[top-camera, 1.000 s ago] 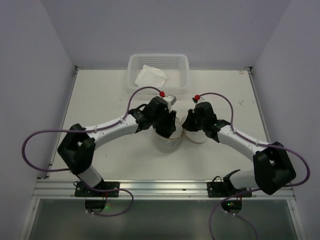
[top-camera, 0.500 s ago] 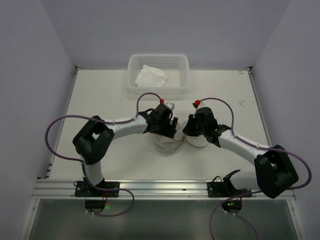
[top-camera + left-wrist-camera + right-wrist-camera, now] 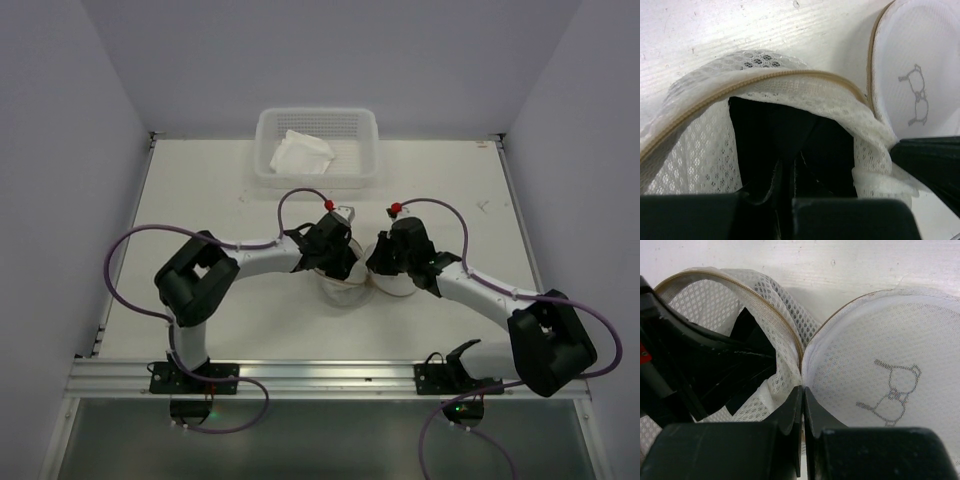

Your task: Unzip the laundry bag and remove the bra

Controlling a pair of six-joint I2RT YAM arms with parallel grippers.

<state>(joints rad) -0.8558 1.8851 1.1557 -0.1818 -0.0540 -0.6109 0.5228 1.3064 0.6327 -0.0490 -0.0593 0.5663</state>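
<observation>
Overhead and wrist views of two robot arms meeting at the middle of a white bench (image 3: pixel 200 200). Between them sits a small round drum-shaped laundry bag (image 3: pixel 705 150) of whitish translucent mesh. Its tan zip (image 3: pixel 790 75) is undone around the rim, and its round flap with a bra icon (image 3: pixel 875 355) is folded out to the right. The mouth opens straight toward the left pincer (image 3: pixel 786 172), which reaches down inside. Its fingers are drawn close with only a slit between, and whether they have caught anything cannot be told. The black bra can be seen inside. The right pincer (image 3: pixel 803 400) is clamped on the mesh where flap joins drum, pinning the bag. The left arm is plainly the nearer one for drawing the bra out, probably straight back up through the mouth. The right pincer stands just beside it, so sideways room is tight. A white perforated plastic basket (image 3: pixel 365 160) holding a white cloth (image 3: pixel 300 150) stands well apart at the far edge.
</observation>
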